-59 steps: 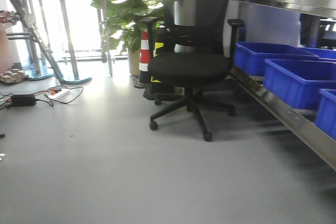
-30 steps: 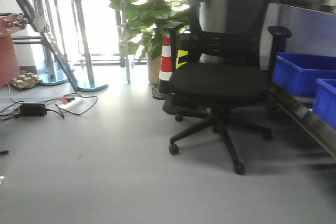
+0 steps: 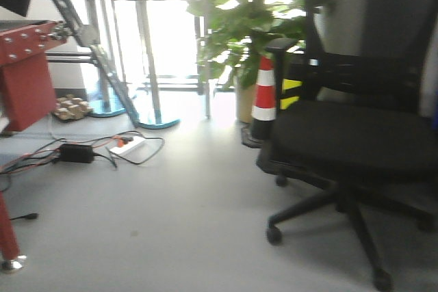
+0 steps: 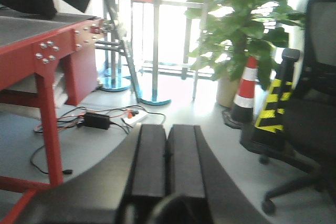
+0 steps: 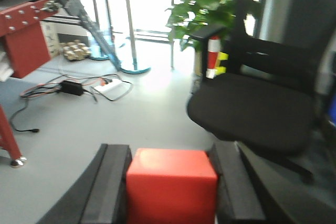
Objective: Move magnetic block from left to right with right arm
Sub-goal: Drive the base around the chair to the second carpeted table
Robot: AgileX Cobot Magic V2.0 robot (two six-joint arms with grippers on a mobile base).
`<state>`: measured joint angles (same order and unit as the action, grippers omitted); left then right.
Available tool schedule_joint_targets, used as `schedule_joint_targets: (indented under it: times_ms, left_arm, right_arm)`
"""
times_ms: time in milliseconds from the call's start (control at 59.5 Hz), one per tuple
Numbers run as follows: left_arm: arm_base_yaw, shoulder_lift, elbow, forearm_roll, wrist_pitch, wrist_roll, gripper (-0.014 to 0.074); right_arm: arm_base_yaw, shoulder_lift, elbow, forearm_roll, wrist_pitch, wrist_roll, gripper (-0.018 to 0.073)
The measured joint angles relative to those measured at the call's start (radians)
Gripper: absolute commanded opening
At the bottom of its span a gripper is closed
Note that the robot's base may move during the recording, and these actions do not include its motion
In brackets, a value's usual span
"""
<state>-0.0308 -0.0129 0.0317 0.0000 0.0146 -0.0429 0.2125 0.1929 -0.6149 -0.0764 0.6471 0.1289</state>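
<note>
- The room is an office or workshop with a smooth pale grey floor (image 3: 171, 230) and bright daylight coming through tall glazing at the back.
- The small, plain red magnetic block (image 5: 171, 187) sits in the right gripper (image 5: 169, 156), low in the middle of the right wrist view and off the ground, with the floor far below it.
- The right gripper's two black fingers (image 5: 111, 187) press against the block's left and right faces, spread just as wide as the cube.
- The left gripper (image 4: 167, 156) has its two flat black pads (image 4: 149, 161) pressed together with only a thin seam between them, and it grips nothing.
- A black mesh-backed office chair on castors (image 3: 356, 141) stands to the right.
- Just beside the chair's armrest stands an orange-and-white traffic cone (image 3: 263, 97), with a leafy green potted plant (image 3: 246, 25) behind it.
- A yellow-and-black striped cone (image 4: 270, 106) stands near the chair in the left wrist view.
- A red metal bench with silver bolts (image 3: 27, 73) is at the left edge.
- Near the bench, a black power adapter (image 3: 75, 153) and a white power strip (image 3: 126, 146) lie among loose cables on the floor.
</note>
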Motion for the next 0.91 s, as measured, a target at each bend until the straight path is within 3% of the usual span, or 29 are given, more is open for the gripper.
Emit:
schedule_joint_targets:
  times_ms: [908]
  left_arm:
    - [0.0,0.0,0.0,0.0,0.0,0.0,-0.0116]
  right_arm:
    - [0.0,0.0,0.0,0.0,0.0,0.0,0.0147]
